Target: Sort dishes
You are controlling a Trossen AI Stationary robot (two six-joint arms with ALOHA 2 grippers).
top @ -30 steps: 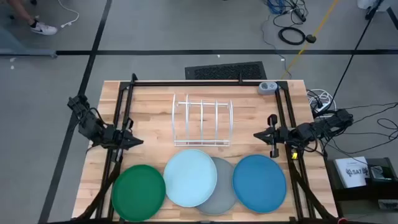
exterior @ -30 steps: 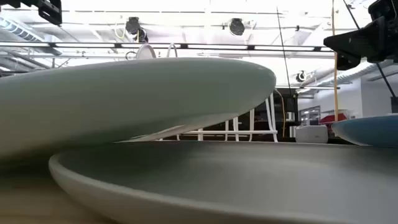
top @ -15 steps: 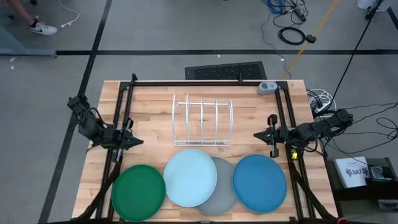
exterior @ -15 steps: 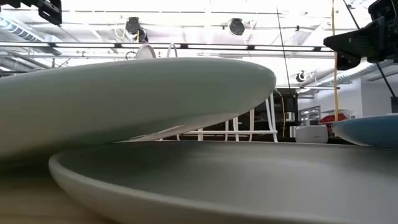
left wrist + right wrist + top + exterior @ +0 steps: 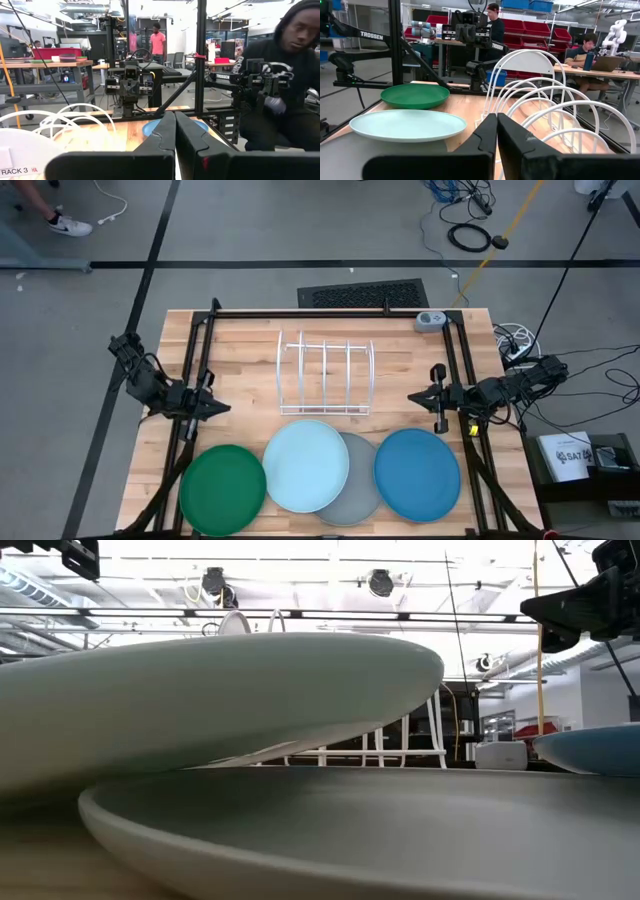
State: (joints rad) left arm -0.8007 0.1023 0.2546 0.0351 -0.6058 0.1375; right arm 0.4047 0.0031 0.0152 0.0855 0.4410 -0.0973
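Table [image 5: 250, 350] front edge crowded: pale blue plate [image 5: 306, 465] overlaps grey plate [image 5: 362, 498]; left pincer [image 5: 222, 408], right pincer [image 5: 412, 396] closed, empty

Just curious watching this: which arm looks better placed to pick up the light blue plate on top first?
Probably left. The left gripper, shut, sits nearer the pale light blue plate, which overlaps the grey plate. The right gripper, also shut, is closer to the medium blue plate.

Four round plates lay flat in a row — dark green plate [image 5: 222, 489], pale blue plate [image 5: 306, 465] overlapping the grey plate [image 5: 358, 492], medium blue plate [image 5: 417, 474] apart.
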